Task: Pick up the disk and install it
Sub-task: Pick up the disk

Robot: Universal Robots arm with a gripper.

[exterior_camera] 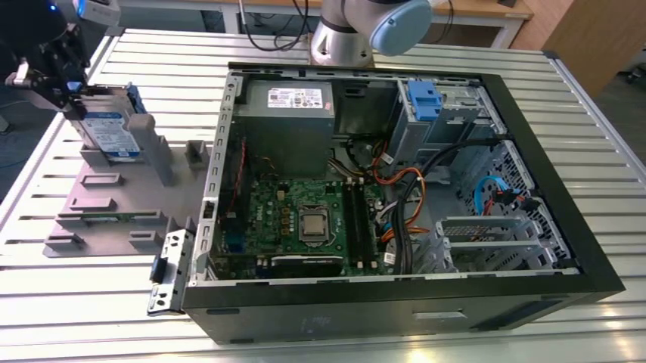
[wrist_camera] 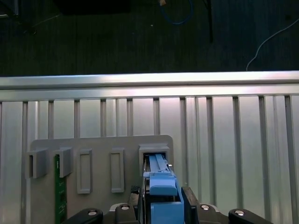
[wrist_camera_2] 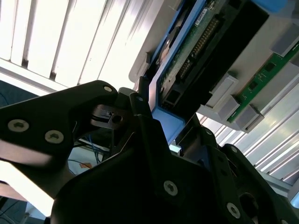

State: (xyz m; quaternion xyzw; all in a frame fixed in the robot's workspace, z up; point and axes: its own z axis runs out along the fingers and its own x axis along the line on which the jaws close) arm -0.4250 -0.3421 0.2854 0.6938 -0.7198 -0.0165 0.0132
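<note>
The gripper (wrist_camera: 163,199) was part open around the disk (wrist_camera: 160,179). The disk stood on its edge in a slot of the grey rack (exterior_camera: 121,193), beside the open computer case (exterior_camera: 404,302). If it came up crooked, it could catch on the slot and slip out. Its blue-and-white label had print too small to read.

Slatted metal table (exterior_camera: 172,60): open computer case (exterior_camera: 353,306) centre to 3 o'clock, grey fixture plate (exterior_camera: 141,198) at 9 o'clock.
</note>
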